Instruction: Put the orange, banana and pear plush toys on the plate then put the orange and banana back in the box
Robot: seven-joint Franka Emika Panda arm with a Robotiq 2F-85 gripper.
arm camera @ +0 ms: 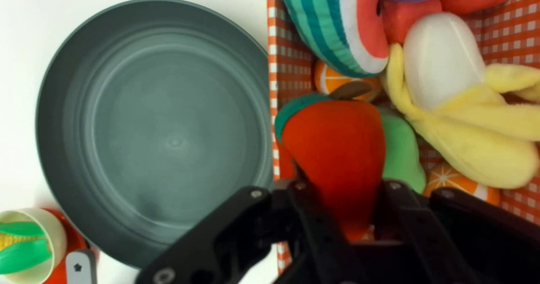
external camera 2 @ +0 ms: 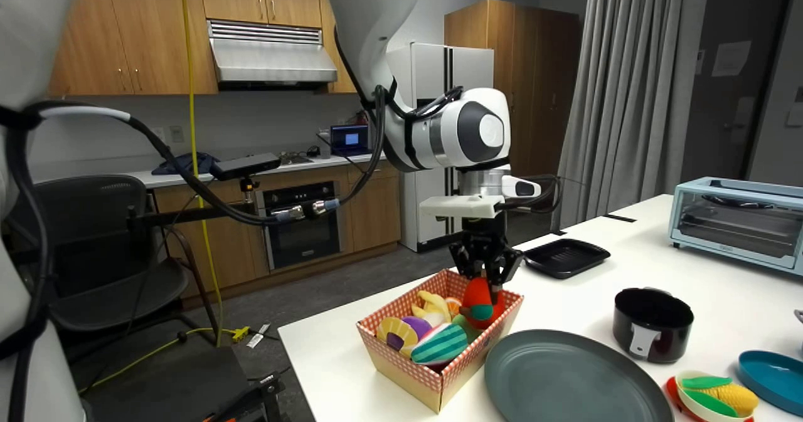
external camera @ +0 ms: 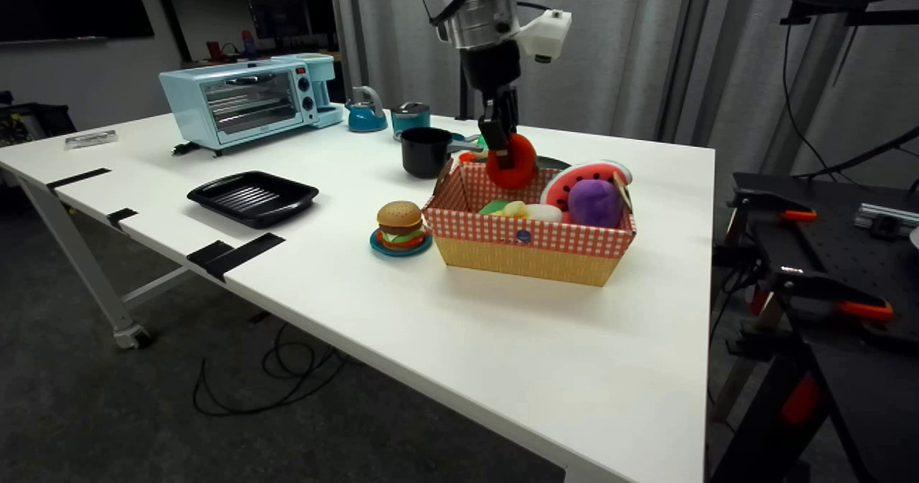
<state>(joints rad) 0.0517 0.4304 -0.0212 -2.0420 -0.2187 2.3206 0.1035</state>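
Low in the wrist view, my claw [arm camera: 342, 187] is clamped on a red plush fruit [arm camera: 337, 136] over the box [arm camera: 273, 77]. Right of it, inside, lie a green plush [arm camera: 400, 153], the banana [arm camera: 481, 144] and an orange slice [arm camera: 455, 185]; a watermelon wedge [arm camera: 325, 26] sits upper centre. The grey plate [arm camera: 168, 98] fills the left, corn [arm camera: 23, 254] at lower left.

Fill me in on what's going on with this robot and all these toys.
The robot's gripper is closed on a red toy, holding it at one end of the checked box. The banana and orange pieces lie in the box, with a watermelon slice and a green toy, perhaps the pear. The plate sits beside the box, with no toy seen on it.
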